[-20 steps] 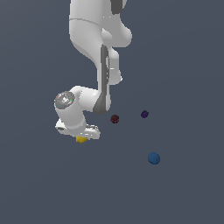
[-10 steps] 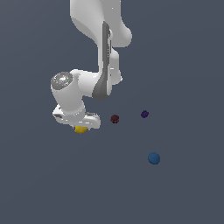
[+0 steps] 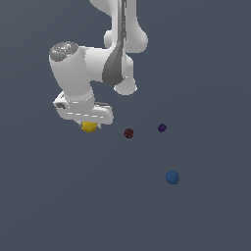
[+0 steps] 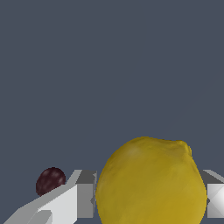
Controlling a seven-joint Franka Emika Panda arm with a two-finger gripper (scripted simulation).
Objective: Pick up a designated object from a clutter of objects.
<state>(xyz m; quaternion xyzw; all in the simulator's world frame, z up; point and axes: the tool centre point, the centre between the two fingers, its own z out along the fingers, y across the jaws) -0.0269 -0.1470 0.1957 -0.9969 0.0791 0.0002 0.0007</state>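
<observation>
Arm has risen; lemon (image 4: 151, 181) clamped between pincer (image 3: 89, 125) fingers (image 4: 70, 203).

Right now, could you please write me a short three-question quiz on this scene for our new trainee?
1. True or false: the pincer holds the blue ball.
2. Which ball lies nearest the yellow lemon-like ball in the exterior view: A) blue, B) dark red lumpy ball, C) dark purple ball?
3. How many small round things are visible in the exterior view?

Key: 1 false; 2 B; 3 four.
</observation>
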